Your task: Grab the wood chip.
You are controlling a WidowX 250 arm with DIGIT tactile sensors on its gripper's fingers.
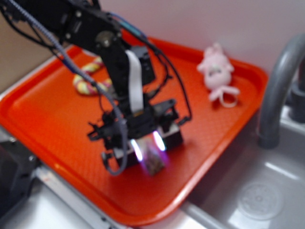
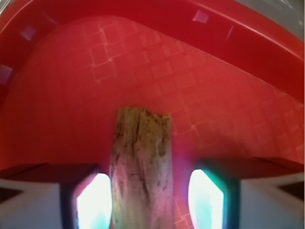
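Note:
The wood chip (image 2: pixel 140 162), a rough grey-brown oblong chunk, lies on the orange tray (image 2: pixel 71 71) and runs lengthwise between my jaws. My gripper (image 2: pixel 150 200) is open around it. The lit left pad (image 2: pixel 95 202) sits right against the chip. The right pad (image 2: pixel 206 200) stands apart from it, with a strip of tray showing between. In the exterior view the gripper (image 1: pixel 147 147) is down at the tray (image 1: pixel 47 119) near its front edge, with the chip (image 1: pixel 155 163) just below the glowing pads.
A striped rope toy (image 1: pixel 90 81) lies at the tray's back left, partly behind the arm. A pink plush (image 1: pixel 217 71) lies at the back right. A grey faucet (image 1: pixel 279 90) and a metal sink (image 1: pixel 267 191) are to the right of the tray.

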